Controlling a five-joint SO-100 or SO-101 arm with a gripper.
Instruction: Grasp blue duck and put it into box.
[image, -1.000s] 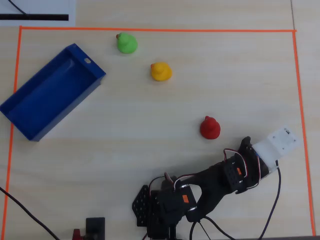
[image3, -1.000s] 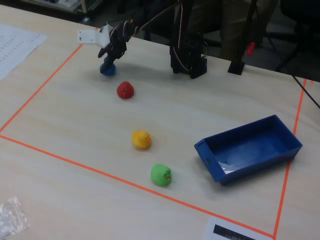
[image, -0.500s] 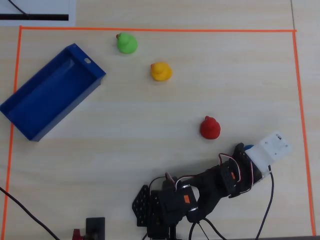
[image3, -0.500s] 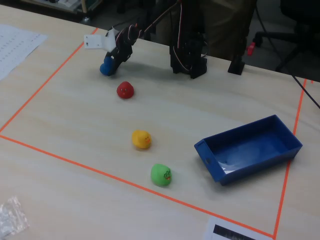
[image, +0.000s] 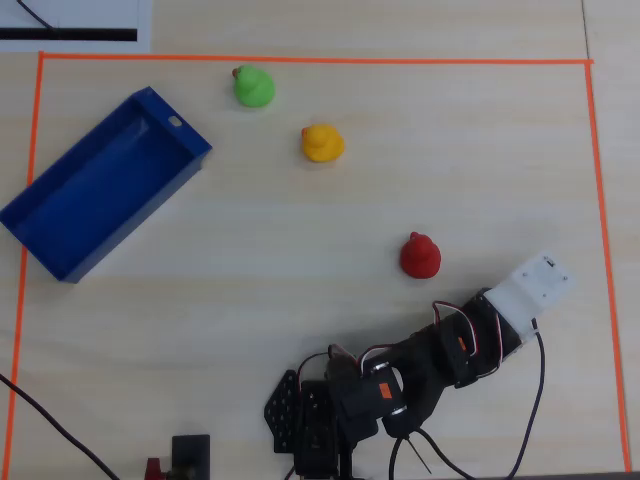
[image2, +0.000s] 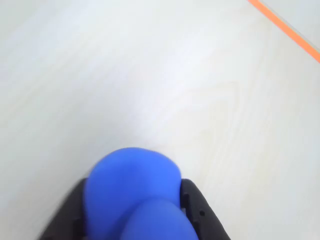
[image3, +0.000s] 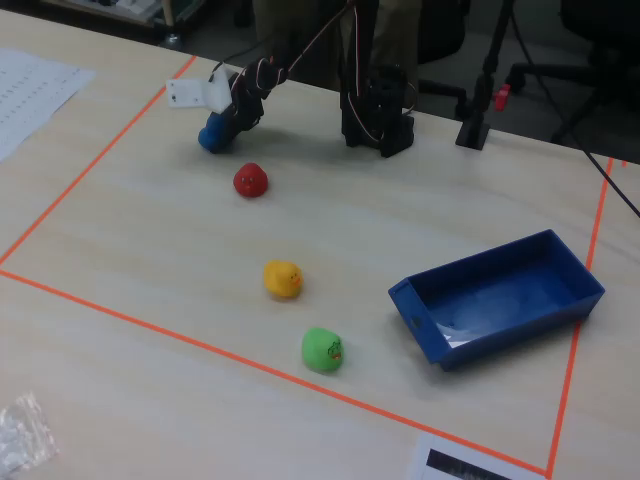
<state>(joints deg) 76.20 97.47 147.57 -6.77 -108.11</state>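
In the wrist view the blue duck (image2: 131, 182) fills the bottom centre, and my gripper (image2: 135, 200) is shut on it with a black finger (image2: 196, 207) against each side. The fixed view shows the blue duck (image3: 211, 136) held in my gripper (image3: 220, 128) low over the table at the far left, just behind the red duck (image3: 250, 180). From overhead the white wrist mount (image: 535, 285) hides the blue duck. The box (image: 178, 127), a dark blue open tray, lies far off at the upper left; in the fixed view the box (image3: 412, 308) is at the right.
A red duck (image: 420, 256), a yellow duck (image: 322, 143) and a green duck (image: 253, 86) sit between the gripper and the box. Orange tape (image: 595, 200) frames the work area. The arm base (image3: 377, 110) and cables stand at the back edge.
The gripper has closed round the blue duck and swung, with the wrist mount, a little towards the arm base. The other ducks and the box have not moved.
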